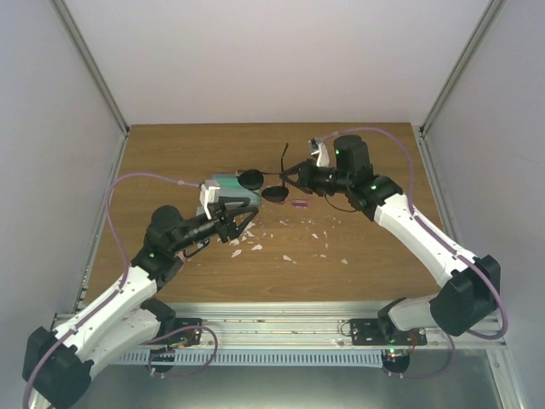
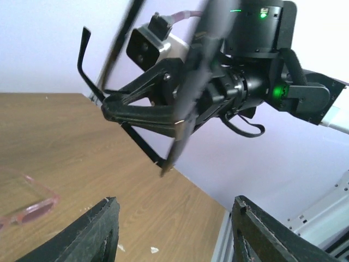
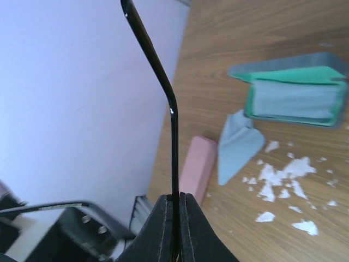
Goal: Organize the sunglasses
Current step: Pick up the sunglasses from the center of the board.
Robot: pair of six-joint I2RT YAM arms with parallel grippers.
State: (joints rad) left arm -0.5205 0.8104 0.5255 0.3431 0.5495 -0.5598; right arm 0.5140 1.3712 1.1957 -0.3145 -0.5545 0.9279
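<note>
My right gripper (image 1: 292, 178) is shut on a thin temple arm of the black sunglasses (image 1: 263, 187) and holds them in the air over the mid table. In the right wrist view the pads (image 3: 163, 218) pinch that black arm (image 3: 173, 136). My left gripper (image 1: 235, 223) is open and empty, just near-left of the glasses. In its wrist view its fingers (image 2: 101, 232) stand wide apart below the black sunglasses (image 2: 83, 57) and the right gripper (image 2: 136, 106). The pink sunglasses (image 2: 24, 204) lie on the table at that view's lower left.
An open blue-grey case (image 1: 223, 187) with a green lining (image 3: 294, 95) lies left of the glasses. A light blue cloth (image 3: 237, 142) and a closed pink case (image 3: 196, 166) lie beside it. White scraps (image 1: 289, 243) are strewn over the wooden table (image 1: 375, 256).
</note>
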